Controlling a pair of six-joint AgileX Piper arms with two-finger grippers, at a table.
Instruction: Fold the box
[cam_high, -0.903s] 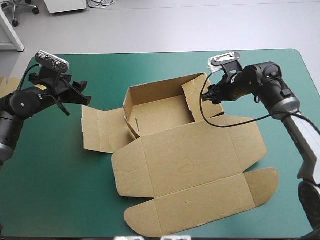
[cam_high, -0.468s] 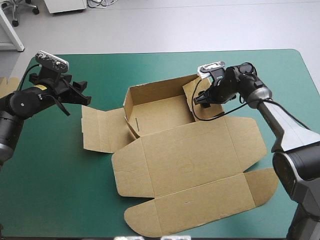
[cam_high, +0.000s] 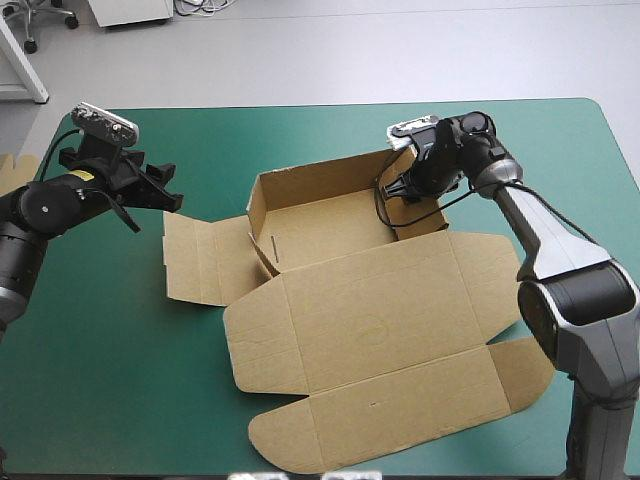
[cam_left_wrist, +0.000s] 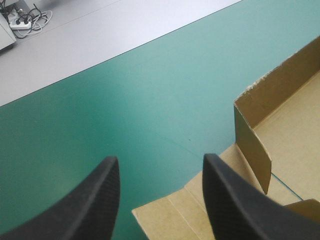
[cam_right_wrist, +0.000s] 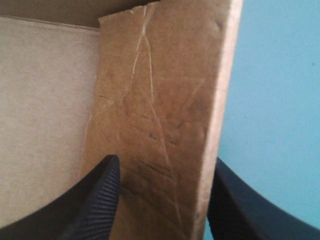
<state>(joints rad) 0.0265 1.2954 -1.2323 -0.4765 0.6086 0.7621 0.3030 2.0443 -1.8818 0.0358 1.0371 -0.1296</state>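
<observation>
Box (cam_high: 370, 320): brown, mid-table on the teal-green cover (cam_high: 120, 380), far tray walls up, lid panel flat toward the near edge
Right gripper (cam_right_wrist: 162, 167): black fingers spread wide, straddling the tray's upright right flap (cam_right_wrist: 160, 90)
Left gripper (cam_left_wrist: 160, 162): fingers released, over bare cover beside the box's left corner

Nothing legible in any view; box (cam_right_wrist: 160, 100) wall between the right gripper (cam_right_wrist: 165, 160) jaws shows creases only, no print. Yellow sticker (cam_high: 85, 173) on left arm (cam_high: 45, 205): too small to read.
</observation>
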